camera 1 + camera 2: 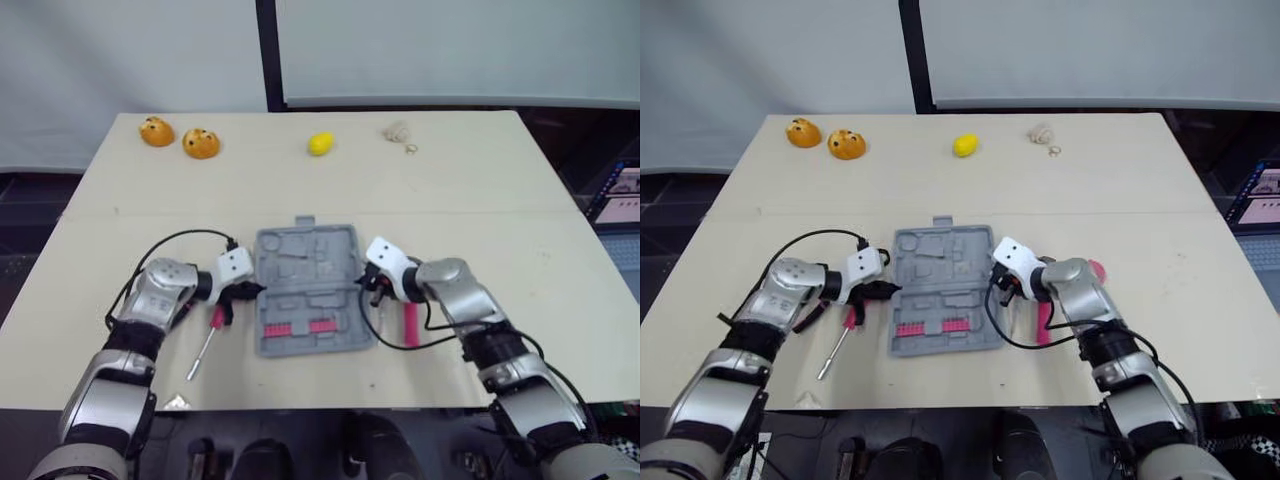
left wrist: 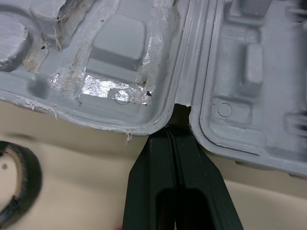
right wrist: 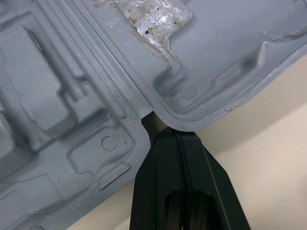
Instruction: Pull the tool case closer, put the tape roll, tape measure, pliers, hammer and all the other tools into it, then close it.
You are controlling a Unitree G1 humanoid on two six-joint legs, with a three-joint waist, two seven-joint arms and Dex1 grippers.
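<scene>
**Pulling the case closer**

The left gripper (image 1: 254,291) has its jaws closed, with the tips in the hinge notch on the left side of the case (image 1: 305,290). A screwdriver (image 1: 205,345) lies just beside it. The case lies open and flat in the middle of the counter (image 1: 480,180). The right gripper (image 1: 363,285) also has closed jaws, at the right notch, with a pink tool (image 1: 410,325) beside it. Next, I think, both pull evenly toward the near edge, where there is bare room.

Tool case (image 1: 308,290): centre-front on table (image 1: 480,190). Screwdriver (image 1: 205,350) just left of it; handled tool (image 1: 410,325) just right. Small items (image 1: 320,143) along far edge.
</scene>
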